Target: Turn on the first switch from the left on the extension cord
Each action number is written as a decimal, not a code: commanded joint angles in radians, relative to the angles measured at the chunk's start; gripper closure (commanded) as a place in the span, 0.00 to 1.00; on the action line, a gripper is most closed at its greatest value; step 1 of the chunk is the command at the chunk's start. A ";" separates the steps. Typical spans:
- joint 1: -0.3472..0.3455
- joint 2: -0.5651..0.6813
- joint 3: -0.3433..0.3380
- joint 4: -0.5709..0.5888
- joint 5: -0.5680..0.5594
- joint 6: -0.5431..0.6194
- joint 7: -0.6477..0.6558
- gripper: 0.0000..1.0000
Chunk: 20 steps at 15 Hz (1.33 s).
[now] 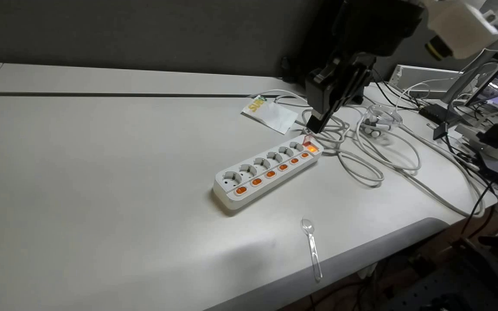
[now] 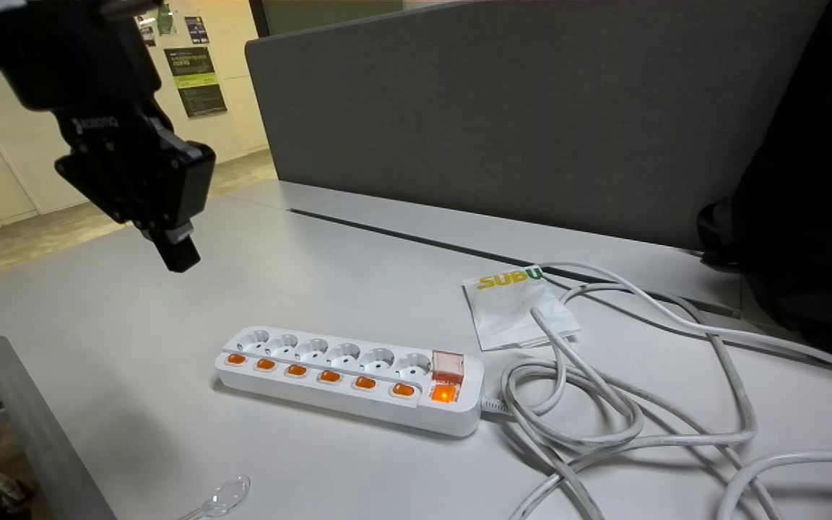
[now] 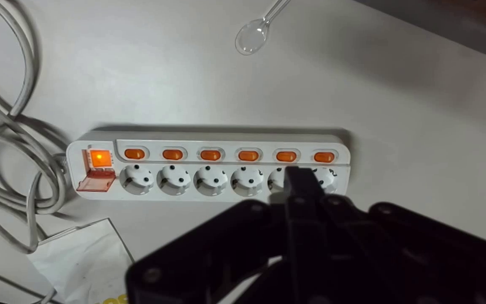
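Extension cord [image 3: 208, 164]: lying flat on the pale table [image 1: 102, 172], six orange switches [image 3: 248, 156] in a row, main switch [image 3: 101, 158] glowing beside its flipped-up red cover [image 3: 96, 182].
Fingers [image 3: 302, 185]: I have mine pressed together, tips in midair, apart from the extension cord; in my wrist view they block part of the two sockets [image 3: 328, 177] at the right end.
Gripper [image 2: 179, 256]: slants downward in both exterior views, with the arm [image 1: 465, 32] reaching in from the top.
Spoon [image 1: 313, 248]: clear, handle end at the table's grey edge.
Paper [image 1: 270, 115]: white, yellow and green letters, just beside the cable loops [image 2: 604, 438].
Room: grey partition [image 2: 517, 123] behind the table, posters [image 2: 199, 83] on a wall [image 2: 239, 40] farther off.
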 commanded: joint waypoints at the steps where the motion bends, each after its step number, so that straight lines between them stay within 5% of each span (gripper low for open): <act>1: 0.004 -0.001 -0.004 0.001 -0.003 -0.001 0.002 0.99; 20: 0.020 0.364 0.112 0.094 -0.180 0.211 0.157 1.00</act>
